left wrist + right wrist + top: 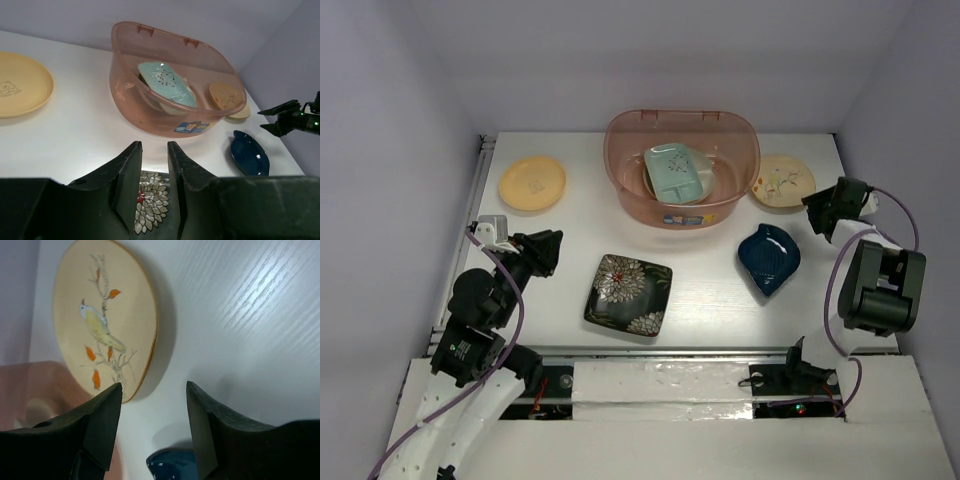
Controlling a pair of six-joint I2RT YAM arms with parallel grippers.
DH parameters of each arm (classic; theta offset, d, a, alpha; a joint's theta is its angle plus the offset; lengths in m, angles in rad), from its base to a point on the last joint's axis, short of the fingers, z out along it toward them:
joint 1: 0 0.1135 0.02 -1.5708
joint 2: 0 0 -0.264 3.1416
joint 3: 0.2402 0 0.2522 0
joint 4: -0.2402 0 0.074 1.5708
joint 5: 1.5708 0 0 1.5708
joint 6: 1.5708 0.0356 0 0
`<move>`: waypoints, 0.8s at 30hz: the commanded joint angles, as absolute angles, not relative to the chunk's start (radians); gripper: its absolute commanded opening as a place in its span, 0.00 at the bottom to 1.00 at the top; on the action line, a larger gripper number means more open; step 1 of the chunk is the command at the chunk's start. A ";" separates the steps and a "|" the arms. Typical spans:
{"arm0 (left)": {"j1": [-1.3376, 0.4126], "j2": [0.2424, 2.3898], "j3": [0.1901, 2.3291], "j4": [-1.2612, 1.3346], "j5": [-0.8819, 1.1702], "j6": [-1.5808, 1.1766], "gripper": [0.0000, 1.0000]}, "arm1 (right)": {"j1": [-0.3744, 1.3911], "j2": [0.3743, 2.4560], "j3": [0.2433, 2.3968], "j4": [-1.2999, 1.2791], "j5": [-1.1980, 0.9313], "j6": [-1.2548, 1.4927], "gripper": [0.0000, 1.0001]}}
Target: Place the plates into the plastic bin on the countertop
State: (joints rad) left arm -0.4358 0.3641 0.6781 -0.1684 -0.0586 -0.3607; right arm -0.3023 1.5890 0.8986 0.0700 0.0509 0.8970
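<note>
Left jaws, slightly apart and empty, near black floral plate (pixel 152 200); right jaws wide apart beside bird plate (pixel 100 315). Blue leaf plate (pixel 768 258) points its tip toward near desk (pixel 710 290) edge.

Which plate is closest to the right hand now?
The round cream plate with the bird design, just right of the bin; the blue leaf-shaped plate lies farther off.

The black floral plate (pixel 152 200) is in full view from above; perhaps another dish (pixel 716 178) is covered by the green plate (pixel 167 85).
</note>
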 commanded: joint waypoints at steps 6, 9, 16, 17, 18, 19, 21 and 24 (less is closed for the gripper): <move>-0.430 0.348 0.670 -0.123 -0.043 -0.354 0.25 | -0.342 1.723 1.104 0.003 -0.077 0.914 0.57; -0.430 0.345 0.670 -0.120 -0.038 -0.354 0.25 | -0.342 1.768 1.124 -0.003 -0.112 0.933 0.53; -0.430 0.325 0.670 -0.120 -0.038 -0.356 0.26 | -0.342 1.848 1.118 -0.011 -0.184 1.029 0.48; -0.430 0.324 0.672 -0.120 -0.037 -0.356 0.26 | -0.342 1.851 1.121 -0.017 -0.186 1.035 0.48; -0.430 0.321 0.672 -0.118 -0.037 -0.356 0.26 | -0.342 1.848 1.123 -0.028 -0.187 1.040 0.48; -0.430 0.319 0.672 -0.118 -0.037 -0.356 0.26 | -0.342 1.844 1.120 -0.031 -0.180 1.048 0.48; -0.430 0.310 0.672 -0.118 -0.037 -0.357 0.26 | -0.342 1.826 1.089 -0.011 -0.154 1.055 0.48; -0.430 0.299 0.672 -0.123 -0.044 -0.357 0.27 | -0.342 1.836 1.104 -0.024 -0.158 1.055 0.52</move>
